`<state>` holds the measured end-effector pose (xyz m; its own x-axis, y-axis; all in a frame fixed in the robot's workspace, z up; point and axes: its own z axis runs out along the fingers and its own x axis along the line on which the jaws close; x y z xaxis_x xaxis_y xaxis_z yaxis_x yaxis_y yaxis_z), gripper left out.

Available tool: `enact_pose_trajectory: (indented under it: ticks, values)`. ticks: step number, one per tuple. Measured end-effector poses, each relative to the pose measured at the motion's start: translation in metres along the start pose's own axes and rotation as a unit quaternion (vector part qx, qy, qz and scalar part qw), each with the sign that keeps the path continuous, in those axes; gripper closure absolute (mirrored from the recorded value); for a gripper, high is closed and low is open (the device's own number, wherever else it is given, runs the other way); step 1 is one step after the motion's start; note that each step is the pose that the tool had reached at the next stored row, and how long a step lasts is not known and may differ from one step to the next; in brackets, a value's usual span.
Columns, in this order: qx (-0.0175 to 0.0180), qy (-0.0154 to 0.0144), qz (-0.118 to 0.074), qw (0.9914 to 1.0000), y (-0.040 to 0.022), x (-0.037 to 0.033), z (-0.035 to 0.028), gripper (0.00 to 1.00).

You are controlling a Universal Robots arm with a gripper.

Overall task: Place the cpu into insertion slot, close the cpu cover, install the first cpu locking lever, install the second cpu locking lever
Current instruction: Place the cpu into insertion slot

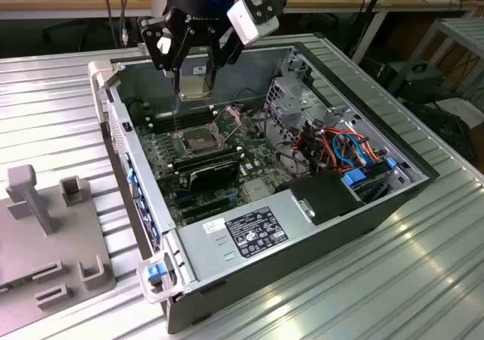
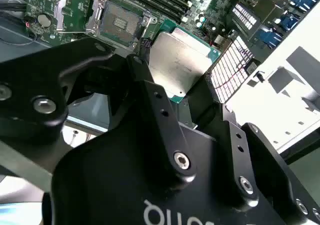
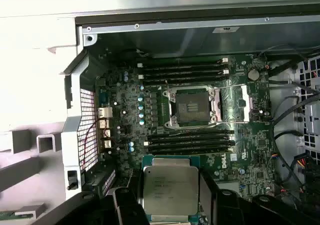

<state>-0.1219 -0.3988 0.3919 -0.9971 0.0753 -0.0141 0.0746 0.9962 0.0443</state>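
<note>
You have the cpu [image 3: 171, 190] clamped between the gripper [image 3: 170, 205] fingers, its dull metal top facing up in both wrist views. It is held by two opposite edges, level or nearly so. In the exterior view the cpu [image 1: 195, 83] hangs in the air above the open computer case [image 1: 318, 234], over the motherboard [image 1: 170, 177] and clear of it, near the case's far wall.

The insertion slot [image 3: 192, 106] sits bare on the motherboard, its dark centre uncovered inside the silver rim. In the exterior view the slot [image 1: 198, 140] lies below the gripper [image 1: 193, 72]. The cpu cover [image 3: 235, 103] is swung open, off the slot and standing just beside it; you see it as a thin frame with a large window [image 1: 229, 121]. Long black memory slots [image 3: 187, 70] run along two opposite sides of the insertion slot.

The case lies on its side on the ribbed metal desk [image 1: 45, 113], open side up. A grey fixture [image 1: 45, 234] rests on the desk near the edge at the exterior view's left, well apart from the gripper.
</note>
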Motion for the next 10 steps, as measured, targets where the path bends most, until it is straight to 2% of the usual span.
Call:
enact_pose_trajectory:
  ticks: [7, 9, 10]
  values:
    - [0.0000, 0.0004, 0.002, 1.00000, 0.0000, -0.0002, 0.0002, 0.45]
    - [0.0000, 0.0000, 0.008, 0.99997, 0.0002, -0.0008, 0.0004, 0.45]
    - [0.0002, -0.0005, 0.020, 0.99980, 0.0002, -0.0008, 0.0004, 0.45]
